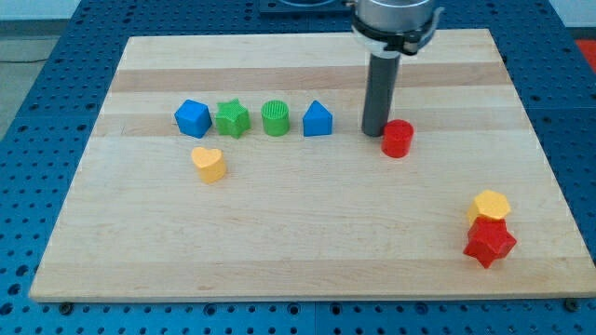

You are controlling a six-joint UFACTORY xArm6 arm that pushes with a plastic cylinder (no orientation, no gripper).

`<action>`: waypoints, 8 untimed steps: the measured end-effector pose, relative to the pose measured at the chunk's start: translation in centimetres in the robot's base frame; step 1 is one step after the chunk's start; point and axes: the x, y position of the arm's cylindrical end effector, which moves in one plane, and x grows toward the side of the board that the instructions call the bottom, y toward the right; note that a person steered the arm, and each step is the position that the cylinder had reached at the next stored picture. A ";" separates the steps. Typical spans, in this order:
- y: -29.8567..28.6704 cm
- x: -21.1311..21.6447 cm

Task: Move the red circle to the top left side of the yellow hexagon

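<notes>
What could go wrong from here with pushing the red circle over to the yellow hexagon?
1. My tip sits at the upper left edge of the red circle, so an off-centre push may let it slip sideways.
2. The red star touches the yellow hexagon from below; overshooting could shove both.
3. The yellow hexagon lies near the board's right edge, so a hard push might drive it off.

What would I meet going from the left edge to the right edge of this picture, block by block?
Blue block → yellow heart → green star → green cylinder → blue block with pointed top → my tip → red circle, touching it. Far right: red star and yellow hexagon overlap.
</notes>
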 end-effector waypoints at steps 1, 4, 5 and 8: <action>1.5 -0.1; 3.9 2.7; 4.9 2.9; 6.5 5.1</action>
